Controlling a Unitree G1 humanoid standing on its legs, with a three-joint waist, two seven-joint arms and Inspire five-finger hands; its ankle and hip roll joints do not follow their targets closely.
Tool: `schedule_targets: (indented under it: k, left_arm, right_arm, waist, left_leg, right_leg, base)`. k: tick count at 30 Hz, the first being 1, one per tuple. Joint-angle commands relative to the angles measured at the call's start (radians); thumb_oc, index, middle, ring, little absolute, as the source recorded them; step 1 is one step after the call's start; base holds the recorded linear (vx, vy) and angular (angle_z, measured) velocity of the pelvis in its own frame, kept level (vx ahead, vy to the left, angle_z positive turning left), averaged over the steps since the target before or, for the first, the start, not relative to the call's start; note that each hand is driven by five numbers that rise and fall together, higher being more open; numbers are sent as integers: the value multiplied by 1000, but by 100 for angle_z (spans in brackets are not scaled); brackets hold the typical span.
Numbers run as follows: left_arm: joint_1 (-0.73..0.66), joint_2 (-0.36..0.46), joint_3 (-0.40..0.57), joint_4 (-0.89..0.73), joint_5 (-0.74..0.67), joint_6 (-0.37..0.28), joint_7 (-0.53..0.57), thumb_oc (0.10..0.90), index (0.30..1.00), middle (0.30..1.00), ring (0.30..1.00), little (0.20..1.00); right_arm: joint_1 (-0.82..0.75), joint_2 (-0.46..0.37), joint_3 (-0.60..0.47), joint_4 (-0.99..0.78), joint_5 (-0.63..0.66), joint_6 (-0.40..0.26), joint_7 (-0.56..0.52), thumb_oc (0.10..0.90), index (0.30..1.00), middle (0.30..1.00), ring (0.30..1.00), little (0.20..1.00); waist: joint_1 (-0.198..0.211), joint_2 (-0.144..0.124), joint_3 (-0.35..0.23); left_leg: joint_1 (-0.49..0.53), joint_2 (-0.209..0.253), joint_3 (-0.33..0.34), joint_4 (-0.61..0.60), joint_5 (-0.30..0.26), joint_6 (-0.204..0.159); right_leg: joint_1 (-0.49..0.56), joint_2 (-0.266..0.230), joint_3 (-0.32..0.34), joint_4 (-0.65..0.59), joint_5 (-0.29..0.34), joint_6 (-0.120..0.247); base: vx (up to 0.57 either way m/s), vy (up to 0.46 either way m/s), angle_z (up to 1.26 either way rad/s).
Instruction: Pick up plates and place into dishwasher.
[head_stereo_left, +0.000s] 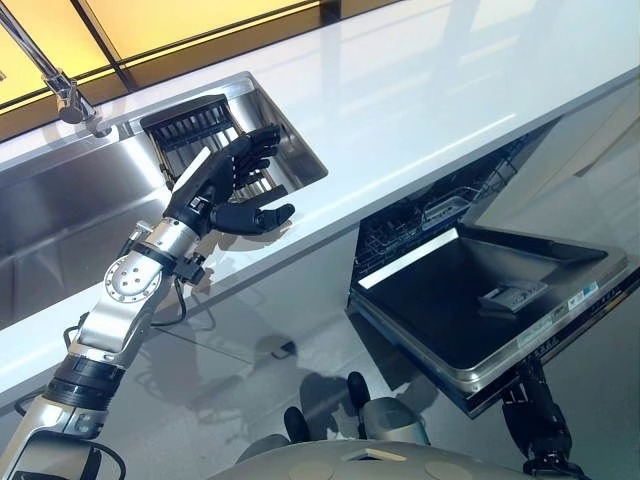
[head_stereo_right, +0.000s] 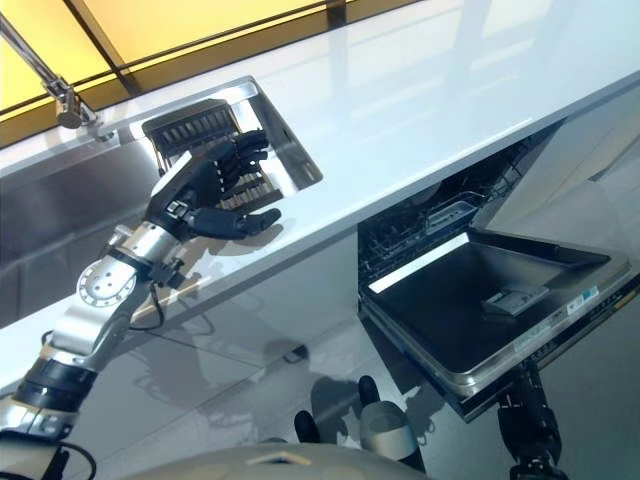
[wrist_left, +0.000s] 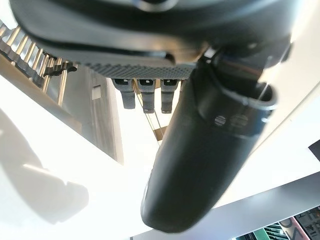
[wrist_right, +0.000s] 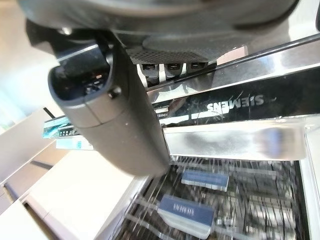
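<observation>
In the upper left of the frame, the left hand (head_stereo_left: 222, 186) is raised over the near right corner of the steel sink (head_stereo_left: 60, 215), its fingers (head_stereo_left: 252, 150) spread and relaxed, thumb out, holding nothing. Just past it, a dark dish rack (head_stereo_left: 196, 122) sits in the sink; whether any plates stand in it cannot be told. The white surface (head_stereo_left: 420, 110) runs diagonally across the frame. At lower right the dishwasher (head_stereo_left: 440, 215) stands open, its door (head_stereo_left: 480, 300) partly raised at a slant. The right hand (wrist_right: 115, 100) is under the door's front edge, with fingers extended, empty.
</observation>
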Motion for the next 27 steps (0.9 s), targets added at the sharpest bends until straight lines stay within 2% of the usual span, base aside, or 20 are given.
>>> schedule_targets:
  k: [1,12,16,27]
  left_arm:
    - [-92,-14,48,-88,-29,-93,9,800,900,900,900,900]
    - [-106,-39,11,-45,-10,-121,22,800,900,900,900,900]
    - [-116,-36,5,-33,-13,-117,33,800,900,900,900,900]
    - [-145,-32,-26,12,-22,-136,39,800,900,900,900,900]
  right_arm:
    - [-264,0,52,-238,-1,-8,217,800,900,900,900,900]
    - [-416,-33,120,-471,-101,-4,163,800,900,900,900,900]
    - [-467,-45,132,-479,-120,6,119,800,900,900,900,900]
    - [-585,-92,138,-466,-109,17,103,800,900,900,900,900]
  waist:
    - [56,18,-51]
    - [84,14,-71]
    - [91,12,-77]
    - [110,8,-92]
  left_leg:
    - [-21,-10,-65,83,-123,19]
    - [-13,-7,-65,77,-122,16]
    - [-9,-5,-60,75,-121,14]
    - [1,-6,-62,65,-122,9]
  right_leg:
    - [12,42,-68,82,-122,53]
    - [23,46,-70,85,-135,48]
    - [27,46,-70,85,-138,48]
    - [45,46,-74,68,-138,43]
  base:
    - [0,0,0]
    - [2,3,-2]
    - [0,0,0]
    - [10,4,11]
